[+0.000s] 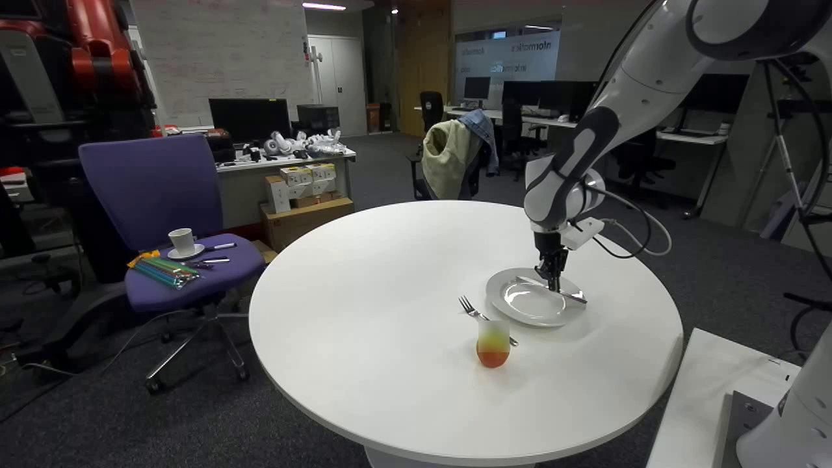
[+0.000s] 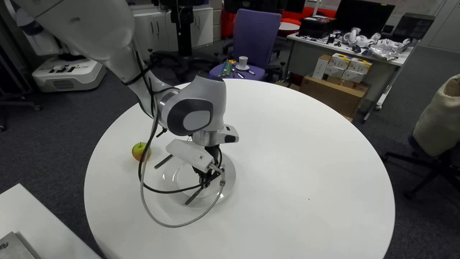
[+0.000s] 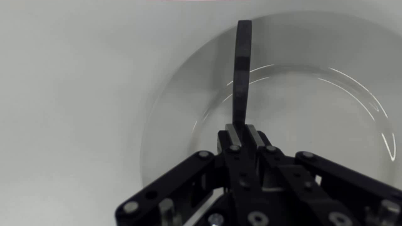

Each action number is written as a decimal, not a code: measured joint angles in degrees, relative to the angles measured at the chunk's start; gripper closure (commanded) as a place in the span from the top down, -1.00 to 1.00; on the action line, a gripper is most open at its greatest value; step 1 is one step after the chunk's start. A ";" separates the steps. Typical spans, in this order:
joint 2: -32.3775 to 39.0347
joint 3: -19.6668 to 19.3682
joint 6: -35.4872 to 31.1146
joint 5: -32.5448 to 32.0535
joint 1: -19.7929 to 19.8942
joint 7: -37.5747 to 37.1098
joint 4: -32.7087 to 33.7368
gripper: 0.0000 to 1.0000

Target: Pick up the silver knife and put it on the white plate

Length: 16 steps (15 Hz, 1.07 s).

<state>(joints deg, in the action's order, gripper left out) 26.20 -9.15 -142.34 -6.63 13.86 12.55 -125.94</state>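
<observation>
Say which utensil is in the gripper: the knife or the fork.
The knife: it is clamped in the gripper, over the plate. The fork lies apart, on the table beside the plate.

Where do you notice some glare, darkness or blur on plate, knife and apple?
Wrist view: curved glare on the white plate; the silver knife looks almost black. Both exterior views: glints on the plate. An exterior view: a blurry square patch covers the top of the apple.

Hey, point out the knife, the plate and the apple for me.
Knife [image 3: 241, 70]: in the wrist view, on its exposed length.
Plate [image 1: 495, 294]: in an exterior view, on its rim.
Apple [image 2: 138, 151]: in an exterior view, on its skin below the stem.
</observation>
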 measured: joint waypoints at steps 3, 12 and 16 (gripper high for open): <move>0.01 -0.01 -0.08 -0.44 -0.49 0.00 0.00 -0.95; 0.29 -0.04 -0.09 -0.81 -1.05 -0.01 0.05 -0.95; 0.56 -0.12 -0.49 -1.15 -1.06 -0.21 0.30 -0.95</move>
<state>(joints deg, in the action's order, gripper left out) 26.75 -9.26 -142.83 -7.78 12.80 12.34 -125.65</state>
